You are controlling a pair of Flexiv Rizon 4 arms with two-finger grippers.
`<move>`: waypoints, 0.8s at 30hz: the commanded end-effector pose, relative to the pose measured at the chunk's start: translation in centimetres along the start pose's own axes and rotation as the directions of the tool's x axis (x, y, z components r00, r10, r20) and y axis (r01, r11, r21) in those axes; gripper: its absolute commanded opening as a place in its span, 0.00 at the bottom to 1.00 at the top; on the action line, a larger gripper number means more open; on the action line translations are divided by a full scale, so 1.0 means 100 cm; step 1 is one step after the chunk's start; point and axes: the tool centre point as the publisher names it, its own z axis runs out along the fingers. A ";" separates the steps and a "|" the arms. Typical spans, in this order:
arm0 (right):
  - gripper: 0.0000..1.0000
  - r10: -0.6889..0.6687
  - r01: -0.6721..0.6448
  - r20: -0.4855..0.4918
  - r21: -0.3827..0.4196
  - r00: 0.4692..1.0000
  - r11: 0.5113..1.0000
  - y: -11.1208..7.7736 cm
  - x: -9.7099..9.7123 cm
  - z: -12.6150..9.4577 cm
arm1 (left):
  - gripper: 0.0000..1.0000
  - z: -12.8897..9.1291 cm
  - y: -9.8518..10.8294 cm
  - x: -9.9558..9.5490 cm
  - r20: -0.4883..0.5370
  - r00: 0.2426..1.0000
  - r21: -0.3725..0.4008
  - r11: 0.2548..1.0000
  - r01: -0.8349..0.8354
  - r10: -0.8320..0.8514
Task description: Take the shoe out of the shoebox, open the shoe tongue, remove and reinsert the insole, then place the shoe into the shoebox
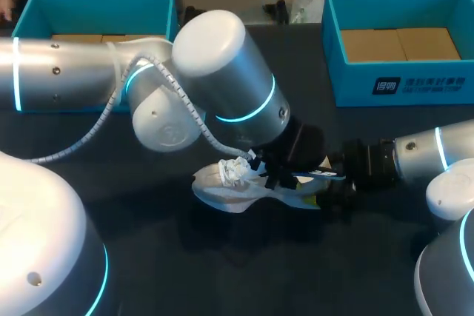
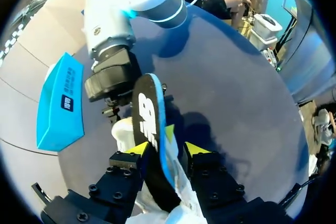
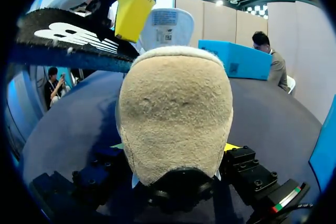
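A white shoe (image 1: 229, 186) stands upright on the dark table (image 1: 148, 257). My right gripper (image 1: 335, 194) holds its heel: in the right wrist view the beige heel lining (image 3: 176, 114) fills the gap between the fingers of my right gripper (image 3: 173, 148). A black insole with a blue edge (image 1: 318, 175) sticks out of the shoe. In the left wrist view the insole (image 2: 149, 124) stands between the yellow tips of my left gripper (image 2: 167, 149), leaning on one finger with a gap to the other. Above the heel, the insole (image 3: 68, 40) and a left fingertip (image 3: 134, 11) show.
A teal shoebox (image 1: 400, 79) stands at the back right, with cardboard inside. A second teal box (image 1: 29, 16) stands at the back left, partly behind my left arm (image 1: 222, 72). The right arm (image 2: 113, 24) shows beyond the insole in the left wrist view.
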 end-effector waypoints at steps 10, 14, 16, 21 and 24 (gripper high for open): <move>0.00 0.000 0.000 0.001 0.006 1.000 1.000 -0.002 0.000 0.003 | 0.38 0.018 0.001 -0.011 0.036 0.999 0.039 0.999 0.032 -0.034; 0.00 0.000 0.000 0.001 0.006 1.000 1.000 -0.002 0.000 0.003 | 0.35 0.021 0.002 -0.012 0.040 0.998 0.045 0.998 0.044 -0.046; 0.00 0.000 0.000 0.001 0.006 1.000 1.000 -0.002 0.000 0.003 | 0.30 0.023 0.002 -0.013 0.040 0.997 0.052 0.997 0.059 -0.061; 0.00 0.000 0.000 0.001 0.006 1.000 1.000 -0.002 0.000 0.003 | 0.00 0.028 0.001 -0.015 0.035 0.997 0.056 0.996 0.067 -0.069; 0.00 0.000 0.000 0.001 0.006 1.000 1.000 -0.002 0.000 0.003 | 0.00 0.029 0.002 -0.015 0.028 0.997 0.053 0.996 0.069 -0.071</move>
